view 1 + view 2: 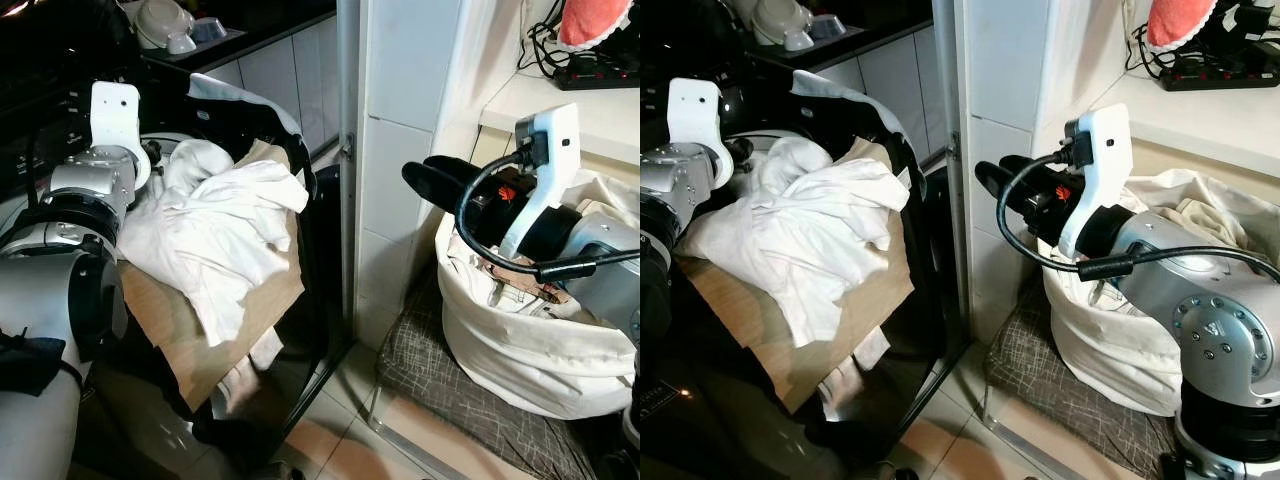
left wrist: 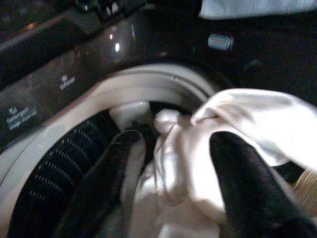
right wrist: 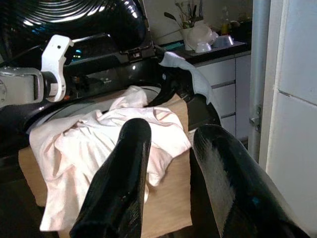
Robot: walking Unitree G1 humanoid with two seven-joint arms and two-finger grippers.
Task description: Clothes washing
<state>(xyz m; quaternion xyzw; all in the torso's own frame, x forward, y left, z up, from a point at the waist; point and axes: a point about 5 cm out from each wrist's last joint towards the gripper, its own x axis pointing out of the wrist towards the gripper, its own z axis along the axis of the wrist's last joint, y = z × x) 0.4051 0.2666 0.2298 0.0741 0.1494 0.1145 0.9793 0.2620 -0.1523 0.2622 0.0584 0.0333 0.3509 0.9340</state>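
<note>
The white garment (image 1: 225, 235), centre-left of the frame, hangs over the washing machine's rim (image 2: 148, 87) and a tan cloth (image 1: 215, 340). It looks soft, light and floppy, so a bunched fold near the drum (image 2: 59, 163) should grip best. The left gripper (image 2: 171, 158) has its 2 fingers spread around such a fold. The right gripper (image 3: 166, 163) hovers released, empty. Lower right, a full white laundry bag (image 1: 520, 350) crowds the right arm.

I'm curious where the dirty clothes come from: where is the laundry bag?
The white laundry bag sits on a dark patterned bench at the robot's right, against the tiled wall, just under the right gripper.
</note>
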